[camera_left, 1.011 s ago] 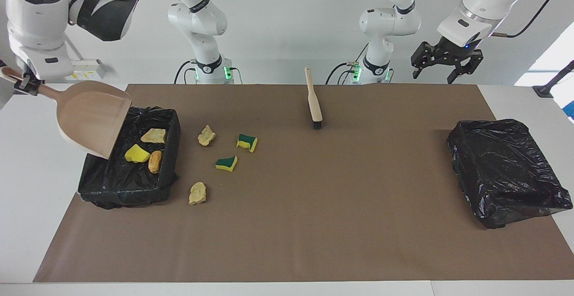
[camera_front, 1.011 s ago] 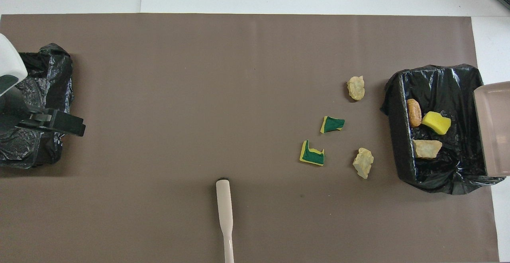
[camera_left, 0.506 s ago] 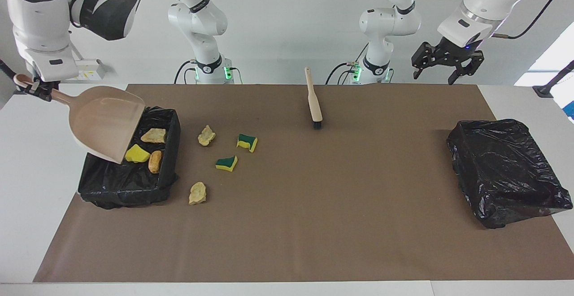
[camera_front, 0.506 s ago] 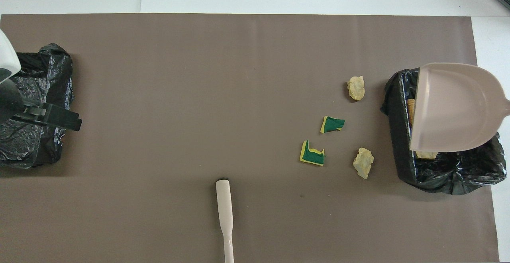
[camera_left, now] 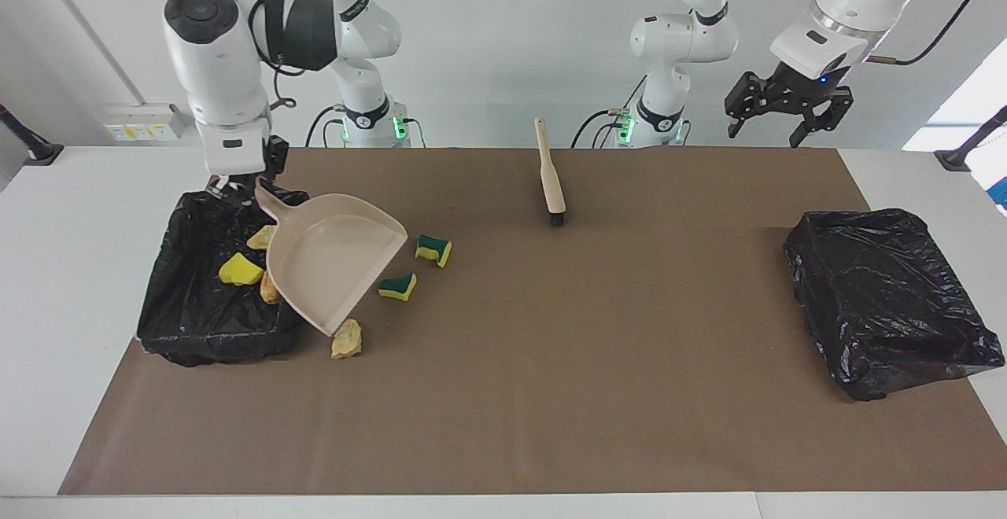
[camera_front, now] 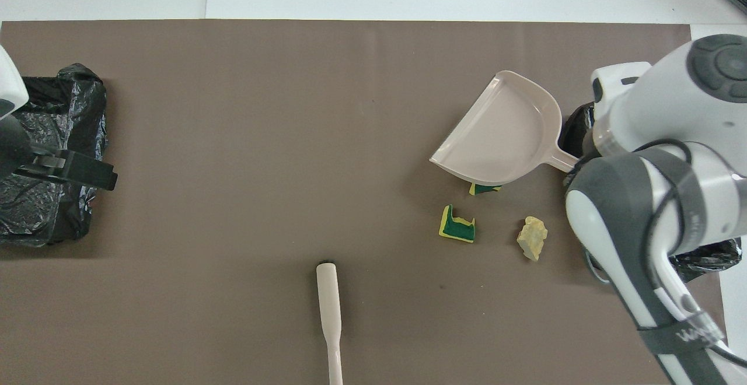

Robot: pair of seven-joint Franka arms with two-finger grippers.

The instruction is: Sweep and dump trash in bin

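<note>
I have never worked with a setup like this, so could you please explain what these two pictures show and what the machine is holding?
These are two robot arms at a table covered by a brown mat. One picture faces the robots from across the table; the other looks down from above their own end.

The right gripper holds the handle of a beige dustpan, which is tilted over the mat beside a black-lined bin. That bin already holds several pieces of trash, including a yellow sponge chunk. Loose on the mat are two green-and-yellow sponge pieces and beige wads.

The left gripper waits, open and empty, in the air. A hand brush lies on the mat, and a second black-lined bin sits at the left arm's end.
</note>
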